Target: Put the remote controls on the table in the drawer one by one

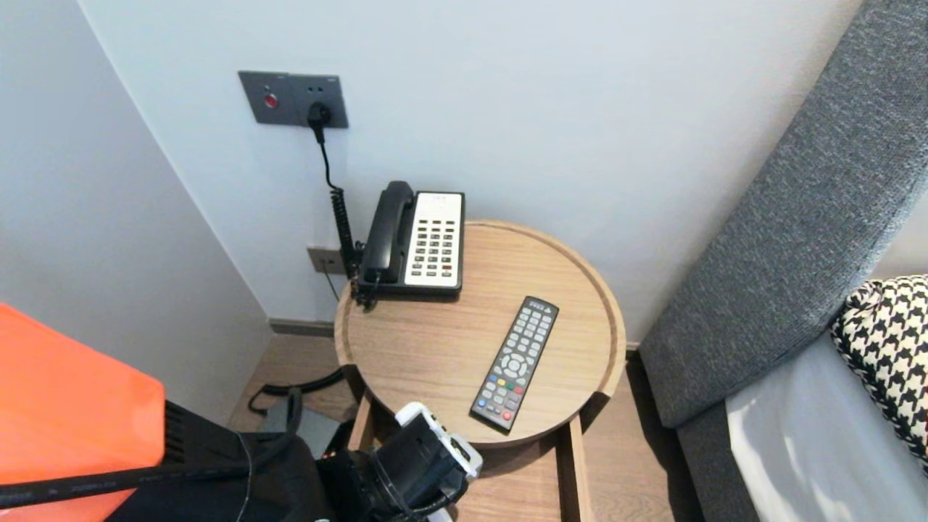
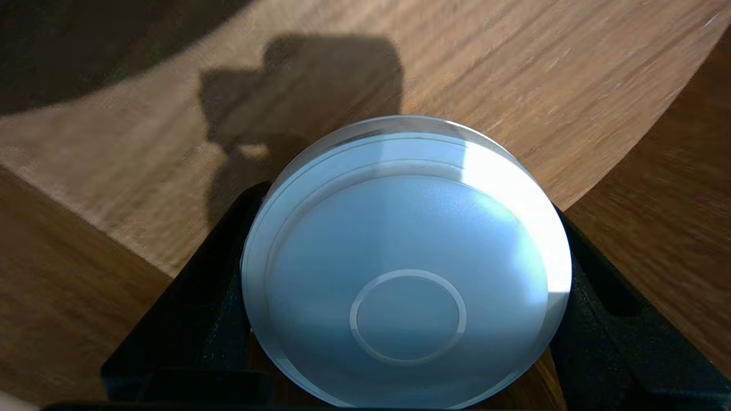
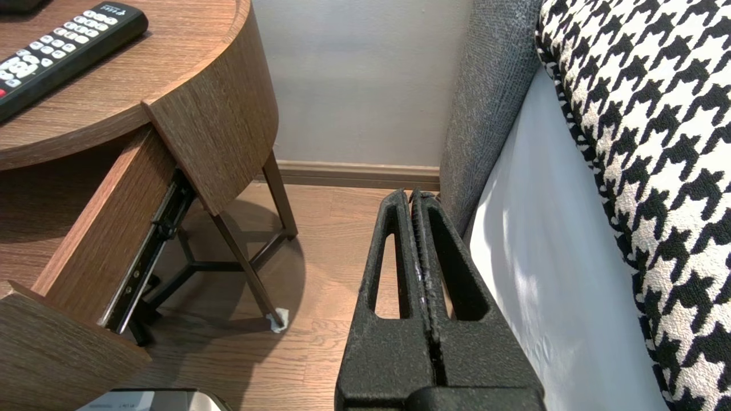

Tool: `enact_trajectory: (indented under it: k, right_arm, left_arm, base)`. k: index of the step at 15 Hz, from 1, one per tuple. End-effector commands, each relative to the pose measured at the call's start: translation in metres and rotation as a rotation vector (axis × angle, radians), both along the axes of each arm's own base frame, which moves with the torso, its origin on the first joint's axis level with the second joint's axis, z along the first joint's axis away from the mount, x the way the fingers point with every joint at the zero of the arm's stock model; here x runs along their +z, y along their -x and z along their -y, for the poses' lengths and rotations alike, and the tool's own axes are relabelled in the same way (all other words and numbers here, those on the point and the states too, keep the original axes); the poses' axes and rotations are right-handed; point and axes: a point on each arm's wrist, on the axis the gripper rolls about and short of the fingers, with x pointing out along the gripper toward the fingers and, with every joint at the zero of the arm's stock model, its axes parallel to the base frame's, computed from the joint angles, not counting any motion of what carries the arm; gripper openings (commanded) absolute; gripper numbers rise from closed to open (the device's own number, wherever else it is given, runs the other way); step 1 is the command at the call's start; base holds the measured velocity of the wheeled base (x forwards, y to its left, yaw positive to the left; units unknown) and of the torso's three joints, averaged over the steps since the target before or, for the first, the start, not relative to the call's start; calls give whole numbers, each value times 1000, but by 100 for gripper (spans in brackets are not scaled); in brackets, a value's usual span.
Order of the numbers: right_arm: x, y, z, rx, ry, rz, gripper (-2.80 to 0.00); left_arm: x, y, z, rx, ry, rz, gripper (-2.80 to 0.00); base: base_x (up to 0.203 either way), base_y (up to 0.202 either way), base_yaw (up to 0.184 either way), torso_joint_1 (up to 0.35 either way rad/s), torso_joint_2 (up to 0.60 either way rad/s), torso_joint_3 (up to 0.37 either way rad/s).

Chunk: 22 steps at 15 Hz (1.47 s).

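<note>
My left gripper (image 1: 429, 455) is low at the front edge of the round wooden side table (image 1: 428, 348), over its pulled-out drawer (image 1: 523, 484). It is shut on a white round disc (image 1: 437, 433) with a raised ring on its face (image 2: 405, 262); the black fingers (image 2: 214, 297) press on both sides of the disc. Wood grain lies just beyond the disc. A black remote (image 1: 516, 362) lies on the tabletop to the right of this gripper. My right gripper (image 3: 412, 197) is shut on nothing, parked low over the floor between the table and the bed.
A black and white desk phone (image 1: 417, 243) sits at the table's back left, its coiled cord running to a wall socket (image 1: 319, 112). A grey headboard (image 1: 790, 239), a white mattress (image 1: 805, 442) and a houndstooth pillow (image 1: 888, 341) fill the right side. The table has a raised rim.
</note>
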Motion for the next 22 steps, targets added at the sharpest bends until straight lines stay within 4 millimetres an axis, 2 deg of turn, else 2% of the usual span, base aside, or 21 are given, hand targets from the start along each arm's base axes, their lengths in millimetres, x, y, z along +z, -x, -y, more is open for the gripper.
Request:
enact_trajectory:
  k: [1, 8, 22]
  right_arm:
    - [-7, -2, 0, 0, -1, -25, -280]
    - [-7, -2, 0, 0, 0, -24, -280]
    - [-7, -2, 0, 0, 0, -25, -280]
  left_arm:
    - [-7, -1, 1, 1, -20, -14, -280]
    - [-13, 1, -1, -12, -25, -59, -280]
    - [6, -5, 4, -24, 6, -103, -280]
  base:
    - [0, 0, 0, 0, 0, 0]
    - [0, 0, 0, 0, 0, 0]
    - [0, 0, 0, 0, 0, 0]
